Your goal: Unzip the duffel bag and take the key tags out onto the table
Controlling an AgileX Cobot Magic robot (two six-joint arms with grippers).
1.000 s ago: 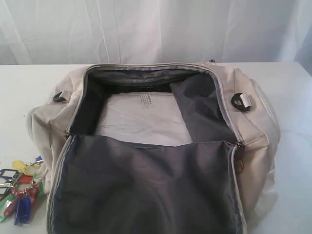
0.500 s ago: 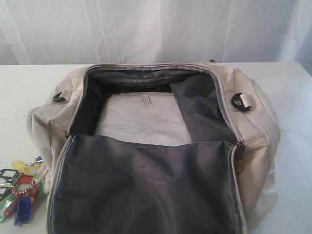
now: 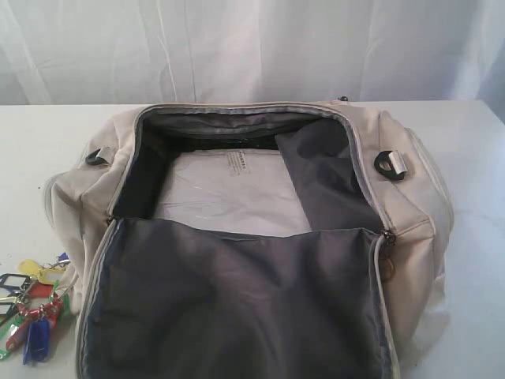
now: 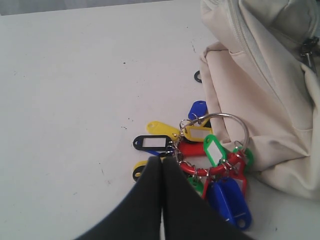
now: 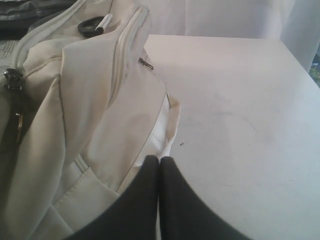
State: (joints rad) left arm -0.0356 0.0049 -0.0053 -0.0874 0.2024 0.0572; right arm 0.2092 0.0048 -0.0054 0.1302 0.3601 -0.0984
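The cream duffel bag [image 3: 252, 229] lies unzipped on the white table [image 3: 47, 142], its dark grey lid flap folded toward the front and white paper showing inside. The key tags [image 3: 33, 308], a bunch in red, blue, yellow, green and black, lie on the table by the bag's left end. In the left wrist view my left gripper [image 4: 161, 161] is shut and empty, hovering just above the key tags [image 4: 210, 155]. My right gripper [image 5: 159, 160] is shut and empty beside the bag's right end [image 5: 100, 115]. Neither gripper shows in the exterior view.
White curtain [image 3: 252, 47] hangs behind the table. A black strap buckle [image 3: 388, 164] sits on the bag's right side and another [image 3: 95, 156] on its left. Bare tabletop [image 5: 245, 115] stretches right of the bag.
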